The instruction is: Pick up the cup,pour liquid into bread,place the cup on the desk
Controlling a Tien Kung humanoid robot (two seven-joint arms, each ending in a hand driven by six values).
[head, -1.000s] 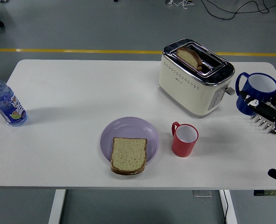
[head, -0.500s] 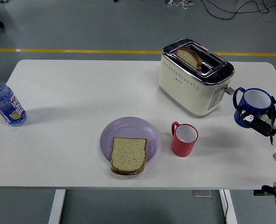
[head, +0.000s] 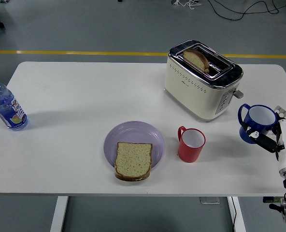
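One red cup, toaster, plate

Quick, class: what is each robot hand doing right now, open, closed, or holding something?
Left hand: not in view.
Right hand: closed on the blue cup, near the table's right edge.

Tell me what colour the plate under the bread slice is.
Light purple; the plate shows clearly in the head view.
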